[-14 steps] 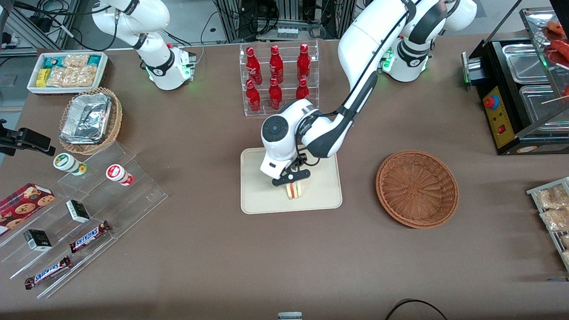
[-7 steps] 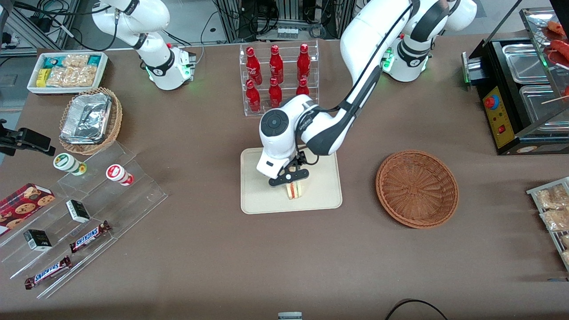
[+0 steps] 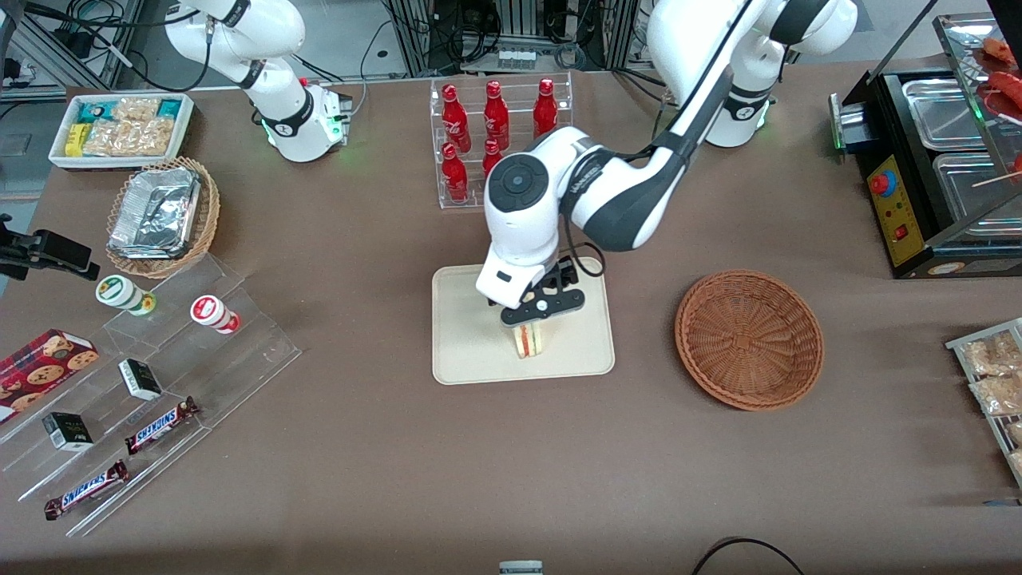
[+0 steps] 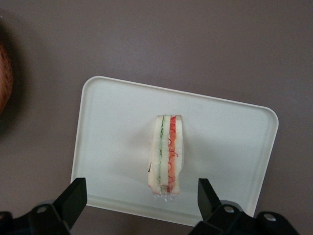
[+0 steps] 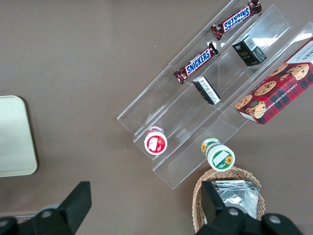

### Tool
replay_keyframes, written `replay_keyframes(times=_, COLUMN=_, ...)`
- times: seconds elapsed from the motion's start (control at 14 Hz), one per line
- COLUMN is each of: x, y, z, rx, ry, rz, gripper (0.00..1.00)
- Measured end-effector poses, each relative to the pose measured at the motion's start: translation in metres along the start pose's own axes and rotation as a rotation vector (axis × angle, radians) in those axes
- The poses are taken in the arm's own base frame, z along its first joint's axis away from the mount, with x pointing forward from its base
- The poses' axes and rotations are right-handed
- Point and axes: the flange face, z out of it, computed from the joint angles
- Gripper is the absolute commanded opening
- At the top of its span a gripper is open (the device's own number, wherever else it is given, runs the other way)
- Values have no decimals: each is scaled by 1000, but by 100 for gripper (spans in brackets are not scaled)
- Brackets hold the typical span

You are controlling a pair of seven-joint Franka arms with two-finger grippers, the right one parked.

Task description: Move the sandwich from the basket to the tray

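Observation:
The sandwich (image 3: 528, 341) stands on its edge on the cream tray (image 3: 467, 351), red and green filling showing; it also shows in the left wrist view (image 4: 167, 152) on the tray (image 4: 112, 127). My left gripper (image 3: 536, 313) hovers well above the sandwich, open, with its black fingers (image 4: 73, 198) spread wide on either side and clear of it. The reddish-brown wicker basket (image 3: 749, 339) sits beside the tray toward the working arm's end and holds nothing.
A clear rack of red bottles (image 3: 499, 136) stands farther from the camera than the tray. A tan basket with foil (image 3: 162, 214), a white snack box (image 3: 121, 128) and acrylic steps with snacks (image 3: 144, 383) lie toward the parked arm's end. A black food warmer (image 3: 934, 168) stands toward the working arm's end.
The left gripper has let go of the sandwich and lifted off it, its wrist rising and shifting toward the working arm's end. The sandwich stays put on the tray.

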Motion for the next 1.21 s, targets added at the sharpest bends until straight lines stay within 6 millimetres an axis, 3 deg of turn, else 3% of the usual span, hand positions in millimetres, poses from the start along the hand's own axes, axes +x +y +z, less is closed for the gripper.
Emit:
replay_keyframes(times=0.21, x=47, y=-51, z=-15, rx=40, ry=-20, rz=52, gripper=100)
replay_keyframes(times=0.57, x=111, y=-157, z=-33, rx=60, ry=-53, rz=171, gripper=100)
replay_keyframes(times=0.93, x=142, y=-263, z=-42, rx=38, ry=-100, rz=292, gripper=100)
replay_keyframes(times=1.21, x=141, y=-327, z=-65, rx=28, ry=-99, rz=335, gripper=100)
